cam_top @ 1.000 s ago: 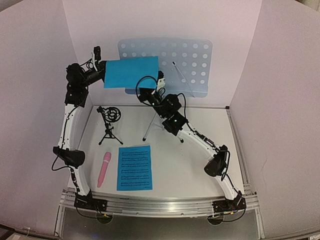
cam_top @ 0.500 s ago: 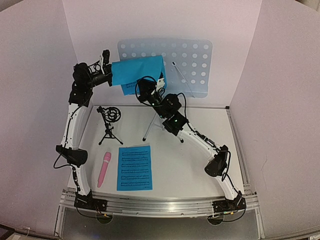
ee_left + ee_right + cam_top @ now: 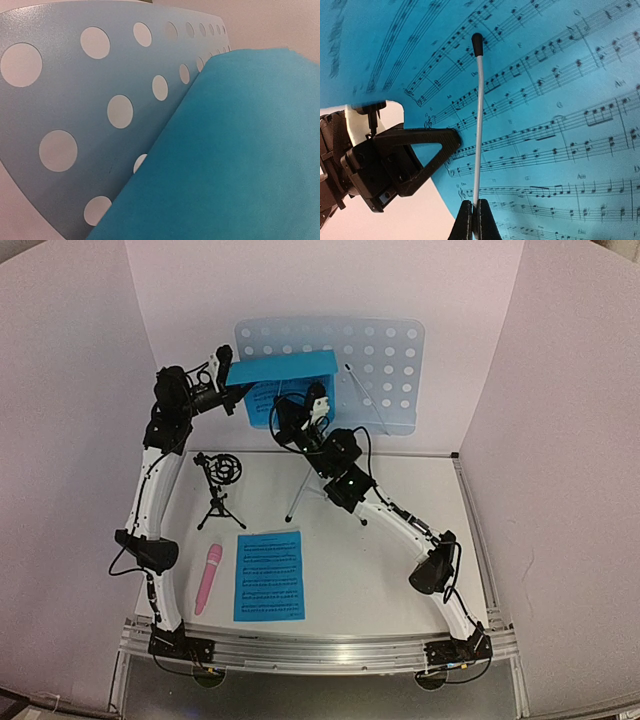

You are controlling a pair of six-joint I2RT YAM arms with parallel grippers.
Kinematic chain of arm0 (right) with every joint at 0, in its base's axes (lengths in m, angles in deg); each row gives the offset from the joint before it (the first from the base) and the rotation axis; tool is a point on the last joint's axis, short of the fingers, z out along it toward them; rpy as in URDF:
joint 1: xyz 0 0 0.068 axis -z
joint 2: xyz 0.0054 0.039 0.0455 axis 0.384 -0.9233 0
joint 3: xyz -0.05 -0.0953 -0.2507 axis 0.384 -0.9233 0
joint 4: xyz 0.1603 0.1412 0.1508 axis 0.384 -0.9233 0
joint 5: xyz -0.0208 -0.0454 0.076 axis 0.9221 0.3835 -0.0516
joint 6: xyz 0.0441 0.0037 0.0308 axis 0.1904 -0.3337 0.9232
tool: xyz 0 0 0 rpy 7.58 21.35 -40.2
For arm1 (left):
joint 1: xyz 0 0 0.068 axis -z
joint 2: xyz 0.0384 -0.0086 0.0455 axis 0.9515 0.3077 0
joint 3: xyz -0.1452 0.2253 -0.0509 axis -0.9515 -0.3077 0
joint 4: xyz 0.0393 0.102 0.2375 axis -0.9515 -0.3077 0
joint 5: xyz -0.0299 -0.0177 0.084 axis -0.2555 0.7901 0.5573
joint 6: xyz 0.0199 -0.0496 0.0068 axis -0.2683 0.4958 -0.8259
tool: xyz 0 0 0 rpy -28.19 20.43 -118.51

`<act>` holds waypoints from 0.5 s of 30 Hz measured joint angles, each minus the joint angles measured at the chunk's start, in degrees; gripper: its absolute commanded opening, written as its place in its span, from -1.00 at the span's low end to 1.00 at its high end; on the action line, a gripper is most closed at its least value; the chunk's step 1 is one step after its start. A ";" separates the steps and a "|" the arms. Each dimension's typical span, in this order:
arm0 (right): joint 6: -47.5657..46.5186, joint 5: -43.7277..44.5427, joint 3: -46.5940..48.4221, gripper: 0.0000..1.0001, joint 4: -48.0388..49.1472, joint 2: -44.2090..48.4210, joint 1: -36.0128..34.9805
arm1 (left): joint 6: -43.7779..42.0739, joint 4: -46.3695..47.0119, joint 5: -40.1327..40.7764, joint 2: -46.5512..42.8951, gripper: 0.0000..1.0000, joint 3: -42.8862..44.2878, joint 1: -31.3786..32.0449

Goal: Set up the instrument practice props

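The pale-blue perforated music stand [image 3: 385, 365] stands at the back on its silver tripod [image 3: 300, 495]. My left gripper [image 3: 231, 391] is shut on the left edge of a bright-blue sheet-music page [image 3: 287, 371] and holds it against the stand's left half. The left wrist view shows only that page [image 3: 230, 165] over the stand [image 3: 70, 95]; its fingers are hidden. My right gripper [image 3: 475, 206] is shut on the stand's thin silver page-holder wire [image 3: 478, 120], in front of the page [image 3: 555, 95]. The second page [image 3: 269, 575], the pink microphone [image 3: 208, 578] and the black mic stand [image 3: 218, 486] are on the table.
White walls enclose the table on the left, back and right. The left gripper's black finger [image 3: 420, 150] shows close to the wire in the right wrist view. The right arm [image 3: 400, 520] crosses the table's right half.
My left gripper has carried the blue page rightwards and back against the stand, tilting it so less of its face shows from above. The right gripper has barely moved.
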 measured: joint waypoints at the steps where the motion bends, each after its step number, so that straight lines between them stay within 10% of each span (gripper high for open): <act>1: -0.08 0.12 0.00 -1.00 0.00 0.00 -0.04 | -0.49 -0.38 0.07 0.00 -1.00 0.00 0.15; 15: -0.84 1.21 -0.02 -1.00 0.02 0.00 -0.29 | -4.48 -0.96 1.89 0.08 -1.00 -0.01 0.19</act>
